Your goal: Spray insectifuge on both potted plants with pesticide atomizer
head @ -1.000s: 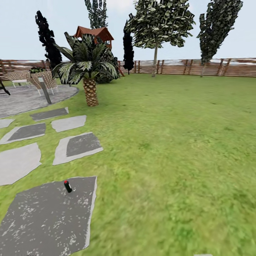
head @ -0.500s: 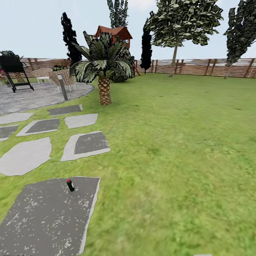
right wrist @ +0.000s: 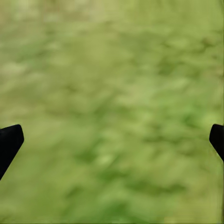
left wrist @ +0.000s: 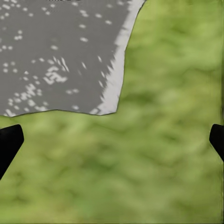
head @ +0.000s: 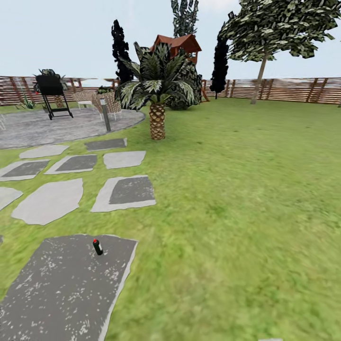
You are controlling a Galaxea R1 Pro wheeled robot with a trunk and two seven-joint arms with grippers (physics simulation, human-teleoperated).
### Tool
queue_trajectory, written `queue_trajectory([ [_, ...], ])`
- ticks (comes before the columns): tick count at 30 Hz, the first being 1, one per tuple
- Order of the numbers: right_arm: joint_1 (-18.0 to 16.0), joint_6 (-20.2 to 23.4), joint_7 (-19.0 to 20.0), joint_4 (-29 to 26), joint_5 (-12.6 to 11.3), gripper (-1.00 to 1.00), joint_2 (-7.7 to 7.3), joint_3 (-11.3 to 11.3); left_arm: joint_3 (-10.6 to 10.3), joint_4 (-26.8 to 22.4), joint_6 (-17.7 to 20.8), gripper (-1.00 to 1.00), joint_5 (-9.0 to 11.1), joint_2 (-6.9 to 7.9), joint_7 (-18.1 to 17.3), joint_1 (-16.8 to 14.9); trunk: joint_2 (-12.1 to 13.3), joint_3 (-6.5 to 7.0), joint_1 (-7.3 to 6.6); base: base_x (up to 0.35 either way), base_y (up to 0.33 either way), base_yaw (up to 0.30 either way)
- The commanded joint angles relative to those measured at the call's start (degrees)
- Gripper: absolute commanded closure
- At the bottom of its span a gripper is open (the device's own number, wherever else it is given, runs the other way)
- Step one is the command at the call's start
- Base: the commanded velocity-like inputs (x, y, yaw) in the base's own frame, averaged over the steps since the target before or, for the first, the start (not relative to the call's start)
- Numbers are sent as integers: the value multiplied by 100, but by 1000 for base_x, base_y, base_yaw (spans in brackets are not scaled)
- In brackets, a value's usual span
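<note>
atomizer [head: 97, 246] stands nearly upright on the big dark paving slab [head: 66, 289], ahead and left of the robot, so left tool [left wrist: 112, 140] looks nearer; both tools [right wrist: 112, 140] are spread wide, holding nothing.

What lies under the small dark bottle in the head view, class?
The bottle stands on a large grey speckled paving slab set in the lawn. Its base hides the small patch of slab directly beneath it.

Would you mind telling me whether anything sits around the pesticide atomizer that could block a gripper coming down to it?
Nothing visible does. The pesticide atomizer stands alone on a bare dark paving slab, with only lawn beside the slab.
</note>
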Motion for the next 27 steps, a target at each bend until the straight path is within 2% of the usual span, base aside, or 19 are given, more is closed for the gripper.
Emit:
queue_trajectory([
  [1, -2, -17, 6, 4, 1, -100, -1, 2, -1, 6, -19, -100, 41, 0, -7, -4, -2, -5, 1, 212, -254, 277],
  [10, -2, -17, 6, 4, 1, -100, -1, 1, -1, 6, -19, -100, 41, 0, -7, -4, -2, -5, 1, 206, -220, 277],
  [27, -2, -17, 6, 4, 1, -100, -1, 1, -1, 6, -19, -100, 41, 0, -7, -4, -2, -5, 1, 14, -9, 277],
])
